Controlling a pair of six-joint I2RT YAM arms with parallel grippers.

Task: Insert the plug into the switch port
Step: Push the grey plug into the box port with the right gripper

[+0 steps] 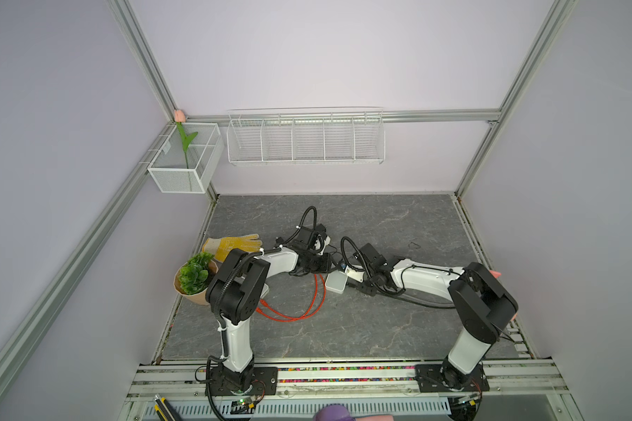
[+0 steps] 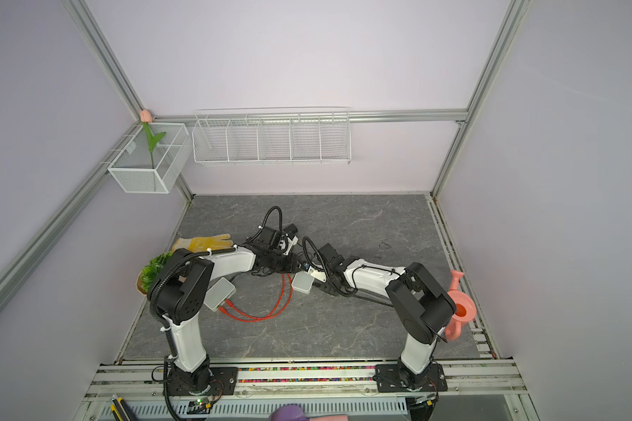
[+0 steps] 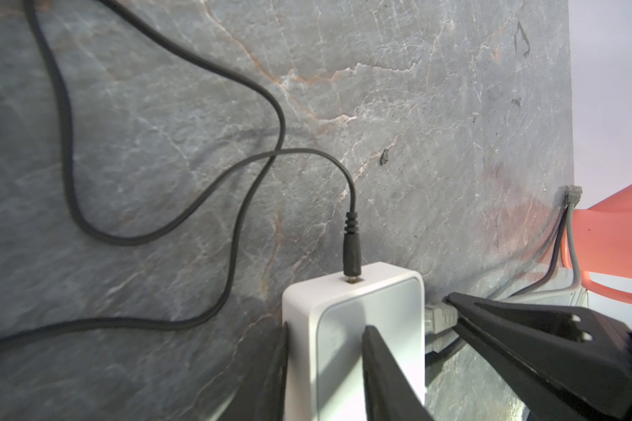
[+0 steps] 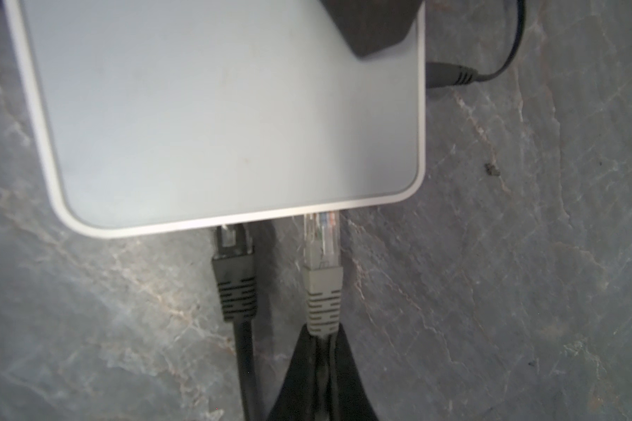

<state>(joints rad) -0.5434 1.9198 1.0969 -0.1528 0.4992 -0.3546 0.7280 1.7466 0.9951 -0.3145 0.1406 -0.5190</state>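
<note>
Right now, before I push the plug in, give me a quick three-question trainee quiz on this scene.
1. True or false: the left gripper grips the white switch.
2. The grey plug is: A) fully seated; B) tip at the switch's edge, clear body mostly outside; C) lying far from the switch.
3. Which gripper pinches the grey plug's tail?
Key: 1 true; 2 B; 3 the right gripper.
</note>
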